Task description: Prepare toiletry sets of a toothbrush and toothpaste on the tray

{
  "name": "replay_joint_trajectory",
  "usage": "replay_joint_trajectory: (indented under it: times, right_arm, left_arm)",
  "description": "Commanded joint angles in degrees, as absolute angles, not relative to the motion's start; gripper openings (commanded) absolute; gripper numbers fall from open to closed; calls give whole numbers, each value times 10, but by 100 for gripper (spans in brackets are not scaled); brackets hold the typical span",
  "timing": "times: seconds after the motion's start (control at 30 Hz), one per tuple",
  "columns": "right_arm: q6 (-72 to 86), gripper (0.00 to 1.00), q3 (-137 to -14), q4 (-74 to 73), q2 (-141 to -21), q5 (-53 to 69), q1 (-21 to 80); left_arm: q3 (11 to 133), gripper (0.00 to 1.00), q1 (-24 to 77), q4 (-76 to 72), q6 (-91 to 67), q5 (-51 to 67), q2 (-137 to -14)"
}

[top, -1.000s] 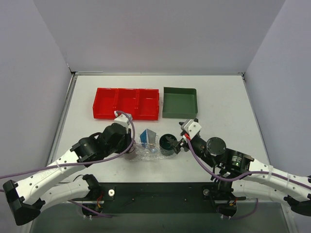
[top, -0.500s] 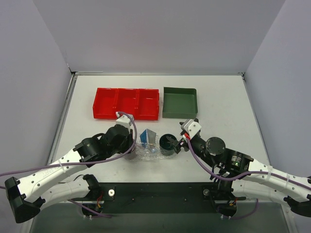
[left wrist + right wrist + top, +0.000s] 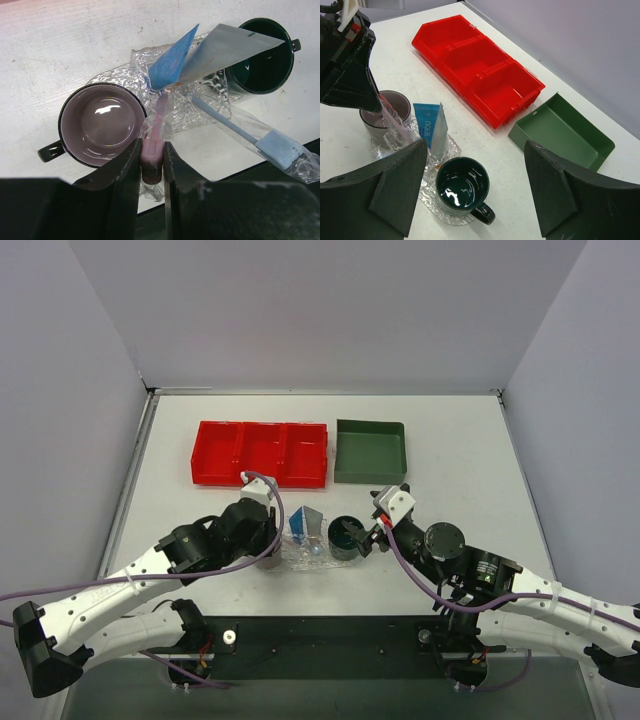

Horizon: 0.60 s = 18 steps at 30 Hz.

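Observation:
My left gripper [image 3: 152, 165] [image 3: 268, 543] is shut on a pink toothbrush [image 3: 156, 125] in a clear wrapper, held beside a mauve mug [image 3: 100, 122] at the left end of the clear bumpy tray [image 3: 115, 70] [image 3: 437, 205]. The toothpaste [image 3: 225, 47] [image 3: 439, 131] [image 3: 305, 523], a white tube with a blue printed face, stands tilted on the tray, narrow end down. The light-blue toothbrush [image 3: 245, 135] is wrapped on the tray, beside the toothpaste. My right gripper [image 3: 477, 192] [image 3: 372, 532] is open and empty above a dark green mug [image 3: 463, 187].
The dark green mug [image 3: 346, 537] stands on the tray's right end. A red three-compartment bin [image 3: 262, 453] [image 3: 480, 75] and a dark green square bin [image 3: 370, 450] [image 3: 562, 132] sit at the back. The table's dark front edge [image 3: 280, 200] is close below the left gripper.
My left arm has barely moved, with the pink toothbrush still held. The right arm has not moved.

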State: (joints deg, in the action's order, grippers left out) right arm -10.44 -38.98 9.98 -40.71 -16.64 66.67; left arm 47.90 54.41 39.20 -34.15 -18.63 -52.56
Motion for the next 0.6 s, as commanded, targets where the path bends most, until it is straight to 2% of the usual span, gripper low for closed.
replay_joint_trajectory:
  times: [0.0, 0.13, 0.4, 0.57]
  right_arm:
    - [-93, 73, -390, 118, -404, -169, 663]
    - [-92, 73, -392, 116, -407, -169, 662]
    - [-93, 73, -395, 113, -408, -169, 661]
    - [-92, 73, -396, 110, -407, -168, 662]
  left_arm:
    - [482, 12, 547, 375, -347, -185, -523]
    - [484, 25, 547, 378, -345, -185, -518]
    - [492, 43, 547, 381, -323, -185, -512]
    - [501, 63, 547, 388, -305, -189, -503]
